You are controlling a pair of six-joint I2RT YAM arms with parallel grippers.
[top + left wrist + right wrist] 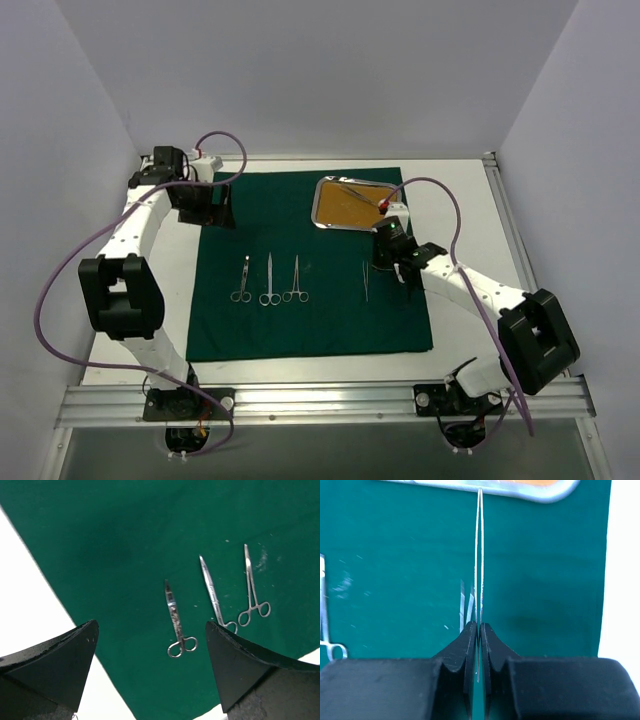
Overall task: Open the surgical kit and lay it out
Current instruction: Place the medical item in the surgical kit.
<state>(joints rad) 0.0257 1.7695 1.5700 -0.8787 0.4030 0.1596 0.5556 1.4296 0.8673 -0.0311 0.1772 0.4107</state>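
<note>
The dark green drape [300,320] lies spread flat on the table. The steel tray [318,205] with its tan liner sits at the drape's far right; its rim shows in the right wrist view [540,495]. Three ring-handled scissors and forceps [270,280] lie in a row mid-drape, also in the left wrist view [175,620]. One pair of tweezers [365,280] lies to their right. My right gripper [385,250] is shut on a second pair of slim tweezers [479,555], held just above the drape beside the laid pair [465,600]. My left gripper [205,205] is open and empty [151,625] over the drape's far left.
White table shows round the drape, with a wider strip on the right [470,220]. Grey walls close in the back and sides. A metal rail [320,400] runs along the near edge. A thin silver line shows inside the tray; I cannot tell what it is.
</note>
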